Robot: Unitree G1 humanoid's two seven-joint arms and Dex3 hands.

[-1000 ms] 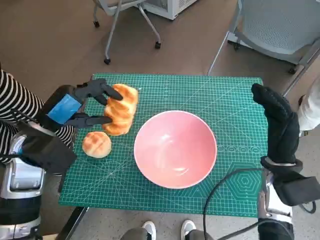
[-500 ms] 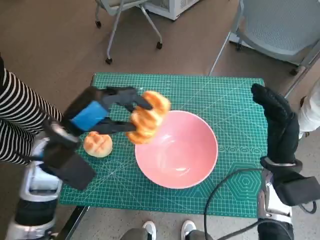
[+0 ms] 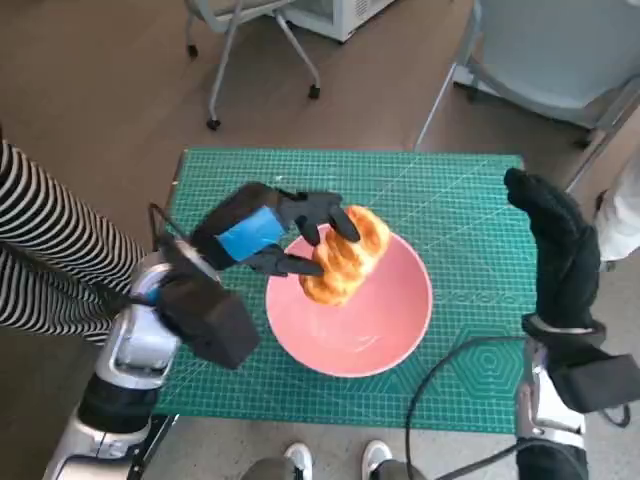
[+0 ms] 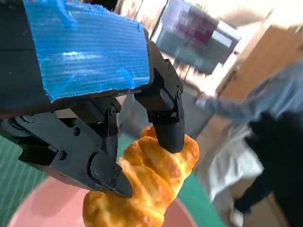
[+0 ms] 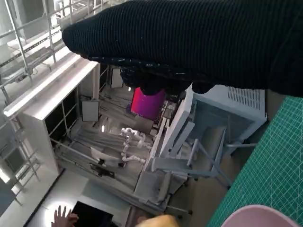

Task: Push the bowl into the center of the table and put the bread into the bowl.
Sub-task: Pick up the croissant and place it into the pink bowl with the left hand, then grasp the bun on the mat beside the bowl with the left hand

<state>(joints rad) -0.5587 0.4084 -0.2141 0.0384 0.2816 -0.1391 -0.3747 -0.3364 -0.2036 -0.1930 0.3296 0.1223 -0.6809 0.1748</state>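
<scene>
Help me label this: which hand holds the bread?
The blue-taped left hand grips the bread over the pink bowl; the gloved right hand holds nothing.

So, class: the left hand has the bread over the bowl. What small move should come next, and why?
Probably lower the bread a little and let go. The left hand holds it above the pink bowl, inside the rim, not yet resting in it. The bowl sits near the mat's middle.
</scene>
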